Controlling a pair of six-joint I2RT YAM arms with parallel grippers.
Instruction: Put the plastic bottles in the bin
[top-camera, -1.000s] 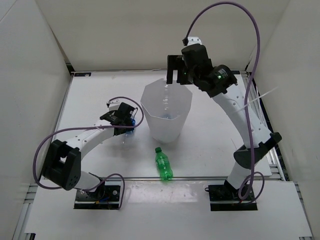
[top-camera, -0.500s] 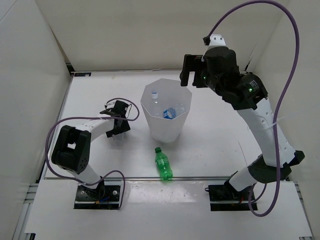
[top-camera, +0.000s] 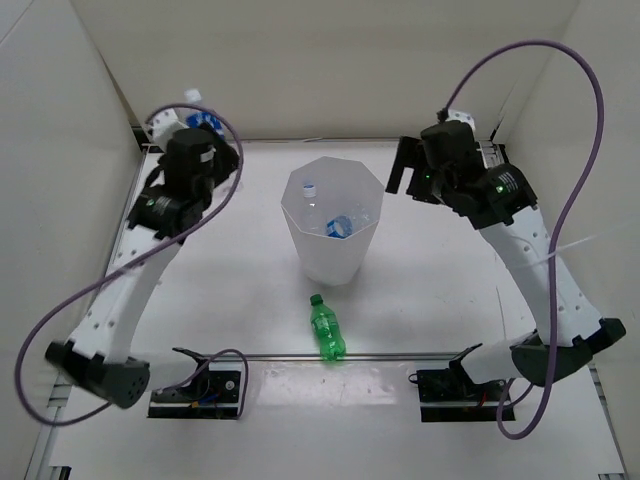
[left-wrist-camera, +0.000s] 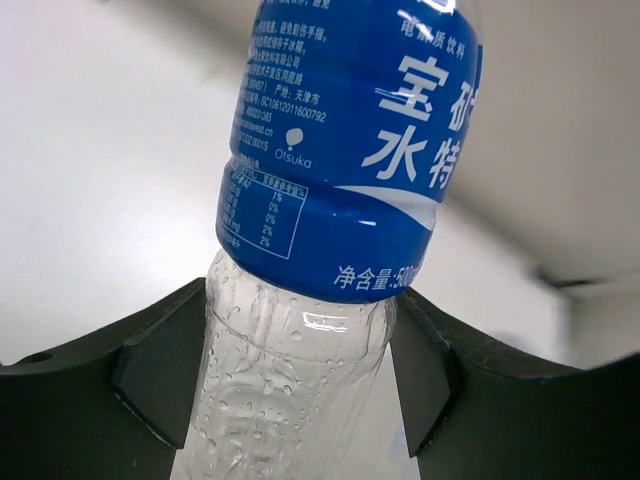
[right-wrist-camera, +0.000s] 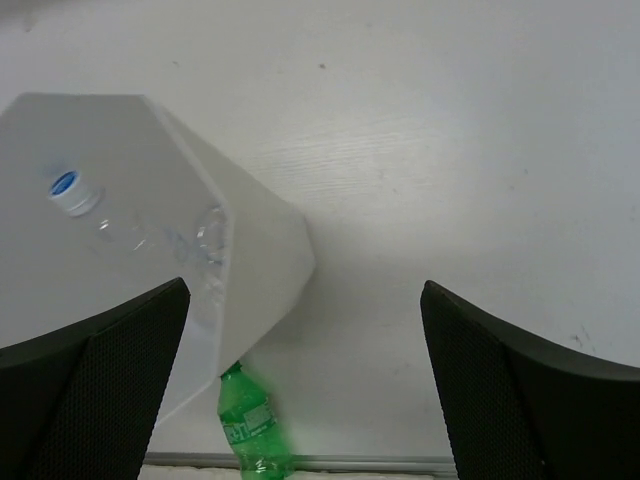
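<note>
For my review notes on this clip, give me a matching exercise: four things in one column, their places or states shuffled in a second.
Column one
1. blue-labelled bottle
2. green bottle
3. bin
4. right gripper

Column two
A. open, holding nothing
B. lying on the table, on the near side of the bin
C. clamped in the left gripper, off the table
D. upright, with bottles inside

Pairs: 1-C, 2-B, 3-D, 4-A
</note>
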